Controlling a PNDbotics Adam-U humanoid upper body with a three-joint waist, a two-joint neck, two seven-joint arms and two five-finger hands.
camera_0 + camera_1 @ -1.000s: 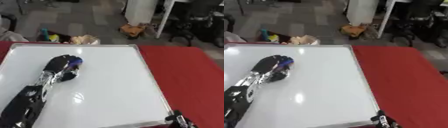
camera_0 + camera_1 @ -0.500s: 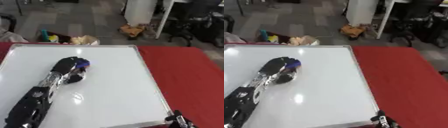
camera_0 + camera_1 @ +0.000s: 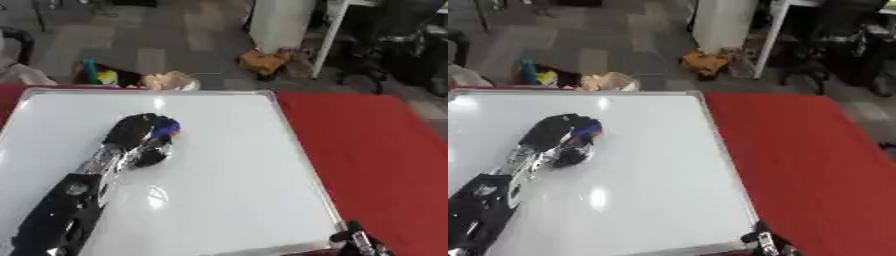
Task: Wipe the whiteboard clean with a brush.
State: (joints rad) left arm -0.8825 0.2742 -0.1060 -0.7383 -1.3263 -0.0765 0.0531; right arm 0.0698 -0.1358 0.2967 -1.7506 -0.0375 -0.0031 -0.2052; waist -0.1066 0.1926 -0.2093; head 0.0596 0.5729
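A white whiteboard (image 3: 227,180) with a silver frame lies flat on the red table; I see no marks on its surface. My left hand (image 3: 138,136) reaches in from the lower left and rests on the board's upper middle-left, fingers curled round a blue brush (image 3: 165,129) pressed to the surface. My right hand (image 3: 360,242) shows only as a few dark fingers at the bottom edge, just off the board's near right corner.
The red table (image 3: 376,150) stretches to the right of the board. Beyond the far edge is a grey floor with small coloured objects (image 3: 98,77), an orange item (image 3: 265,61), a white cabinet (image 3: 282,22) and chairs (image 3: 398,35).
My left hand with the brush has slid across the board, to the right and slightly toward the near edge. The camera has not shifted.
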